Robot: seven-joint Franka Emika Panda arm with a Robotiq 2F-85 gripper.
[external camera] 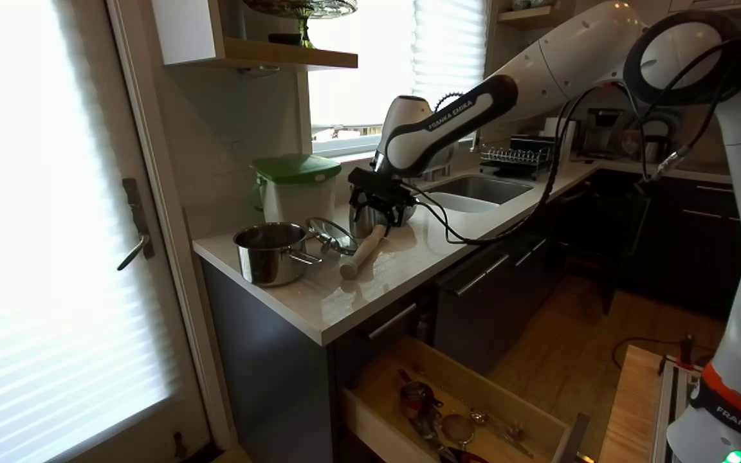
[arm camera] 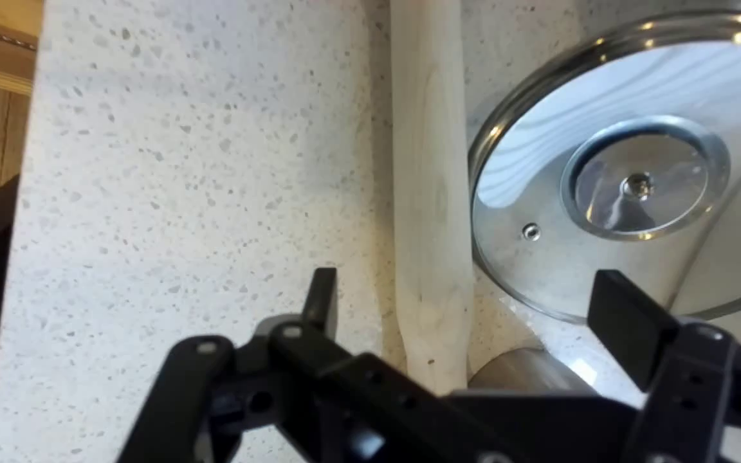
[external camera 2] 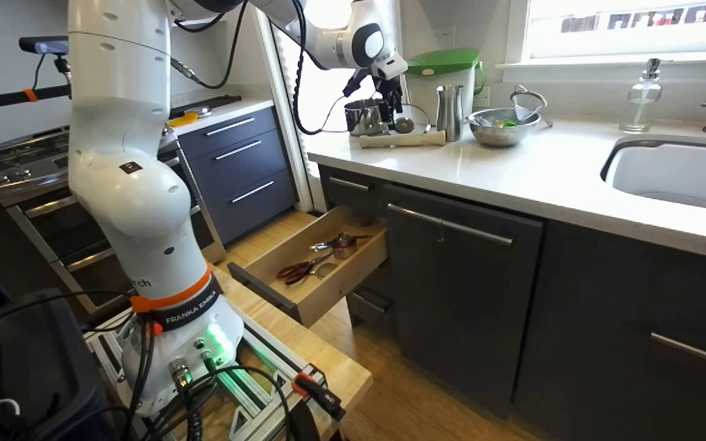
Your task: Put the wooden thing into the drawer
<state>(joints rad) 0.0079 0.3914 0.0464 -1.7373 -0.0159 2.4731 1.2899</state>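
Fingers (arm camera: 323,297) spread apart, nothing held. Wooden thing (arm camera: 431,193) on the bench (arm camera: 216,193) shows between them in wrist view, far end cropped, near end hidden; an exterior view gets the wooden thing (external camera 2: 402,140) whole. Fingers a little above the bench. Drawer (external camera: 370,421) pulled out, cropped in an exterior view.

The pale, elongated wooden thing (arm camera: 431,180) lies on the counter (arm camera: 184,161); below, the light-wood, dark-fronted drawer (external camera 2: 353,274) stands open.
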